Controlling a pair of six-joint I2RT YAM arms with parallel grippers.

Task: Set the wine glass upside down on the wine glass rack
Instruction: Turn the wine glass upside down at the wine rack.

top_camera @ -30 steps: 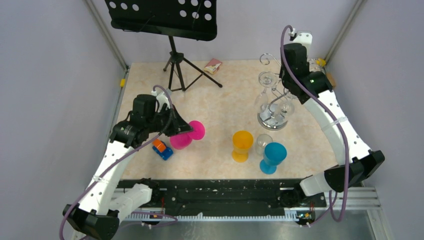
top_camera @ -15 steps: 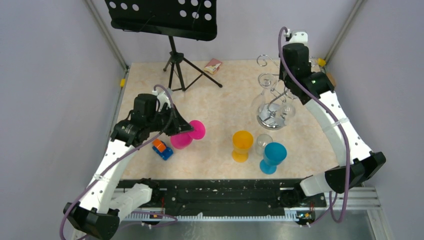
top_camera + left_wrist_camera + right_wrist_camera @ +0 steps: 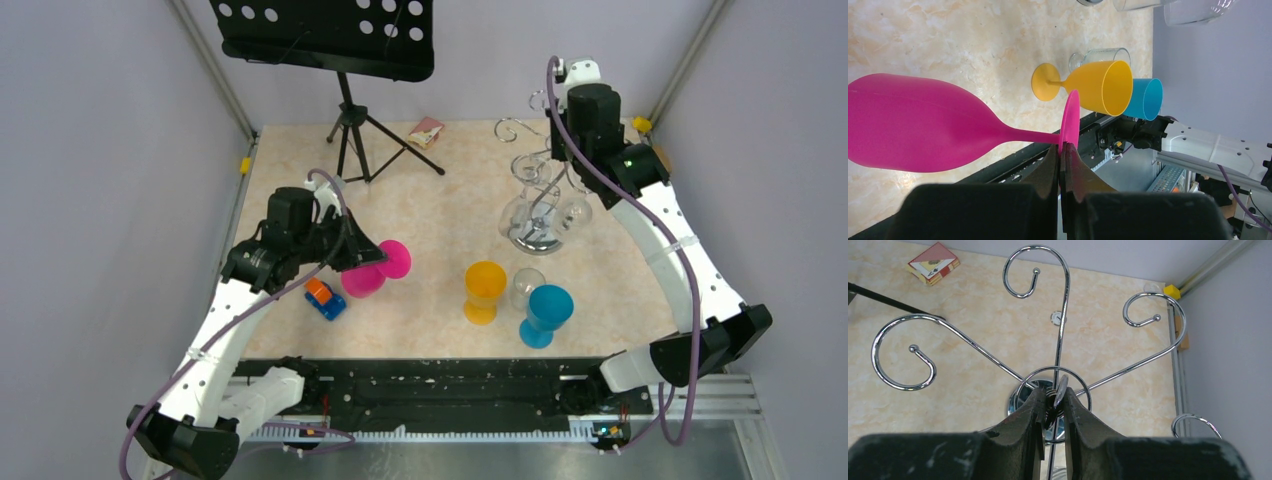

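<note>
While the right arm arches high, wrist pointing down over the wine glass rack, the right gripper is clamped on the rack's top hub. Well left of the rack, the left arm sits bent and low. The left gripper pinches the foot of the pink wine glass, which is held upside down.

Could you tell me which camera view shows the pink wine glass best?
The left wrist view: the pink wine glass fills it, bowl, stem and foot, with the left gripper pinching the foot's rim. The top external view shows it small, partly under the gripper. The right wrist view misses it, facing the wine glass rack.
</note>
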